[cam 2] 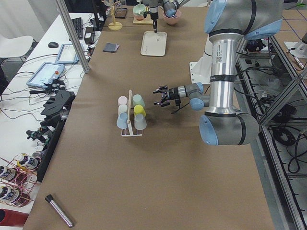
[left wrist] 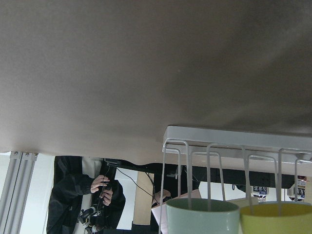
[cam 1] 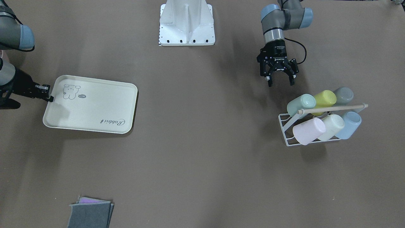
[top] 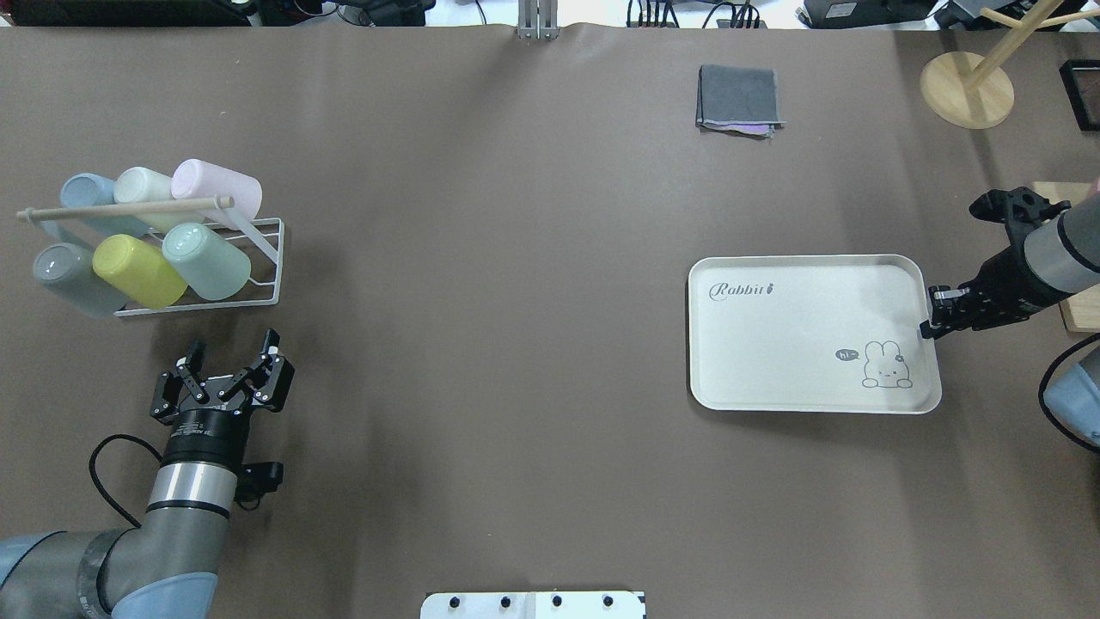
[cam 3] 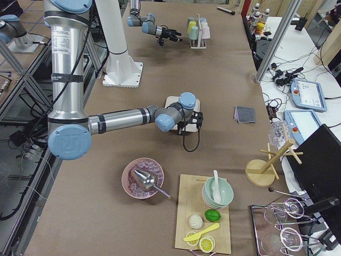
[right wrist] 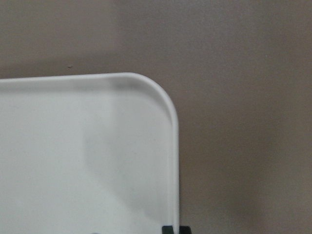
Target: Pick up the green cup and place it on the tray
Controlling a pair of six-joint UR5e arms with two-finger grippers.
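The green cup (top: pixel 206 260) is a pale mint tumbler standing upside down in a white wire rack (top: pixel 277 262), next to a yellow-green cup (top: pixel 137 271). It also shows in the front view (cam 1: pixel 301 104) and at the bottom of the left wrist view (left wrist: pixel 202 217). My left gripper (top: pixel 234 344) is open and empty, a short way in front of the rack, pointing at it (cam 1: pixel 281 83). The cream tray (top: pixel 799 344) lies flat on the right. My right gripper (top: pixel 928 328) is shut on the tray's rim at its right edge (right wrist: pixel 173 161).
The rack also holds grey-blue (top: pixel 64 275), light blue, cream and pink (top: pixel 219 189) cups under a wooden bar (top: pixel 129 207). A folded grey cloth (top: pixel 739 99) lies at the far side. A wooden stand (top: pixel 967 86) is at the far right. The robot base (cam 1: pixel 186 25) is at the middle of the near edge.
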